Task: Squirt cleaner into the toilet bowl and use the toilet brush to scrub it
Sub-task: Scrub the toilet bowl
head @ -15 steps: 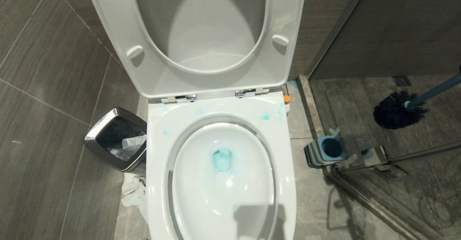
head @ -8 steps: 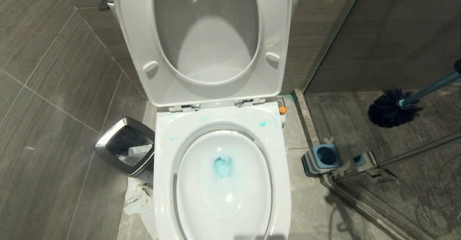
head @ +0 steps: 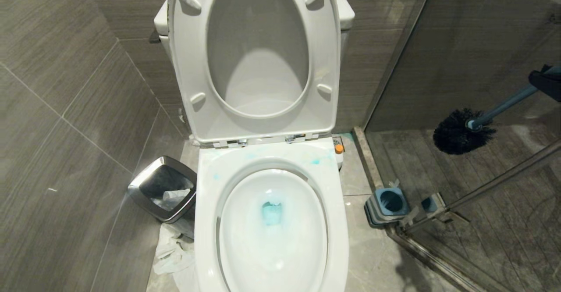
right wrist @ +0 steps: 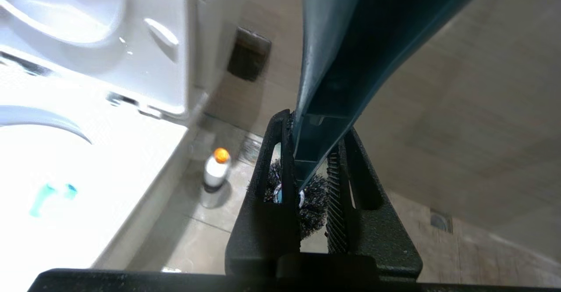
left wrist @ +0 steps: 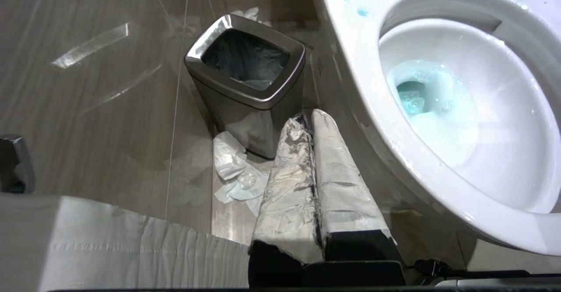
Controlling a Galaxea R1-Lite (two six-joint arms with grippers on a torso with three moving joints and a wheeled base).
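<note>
head view: the toilet bowl (head: 271, 239) sits in the middle with its seat and lid (head: 256, 59) raised against the tank. a small pool of turquoise cleaner (head: 271, 213) lies at the bottom of the basin, and pale blue smears mark the flat rim near the hinges. the toilet brush (head: 458, 132) hangs in the air well to the right of the bowl, over the shower floor, black bristle head lowest and slate-blue handle rising toward the right hand (head: 545, 81) at the frame edge. its square striped holder (head: 388, 204) stands on the floor beside the glass door rail. a steel bin (head: 164, 189) stands left of the bowl with crumpled paper (head: 173, 252) beside it.

left wrist view: the left hand (left wrist: 312, 121) has its wrapped fingers pressed together, holding nothing, low beside the bowl (left wrist: 438, 160) and pointing toward the bin (left wrist: 247, 77). the cleaner (left wrist: 412, 101) shows blue in the basin.

right wrist view: the right hand (right wrist: 307, 160) is clamped narrowly on the brush handle (right wrist: 337, 64), bristles visible past the fingertips. a white bottle with an orange cap (right wrist: 216, 171) stands on the floor by the toilet base.
</note>
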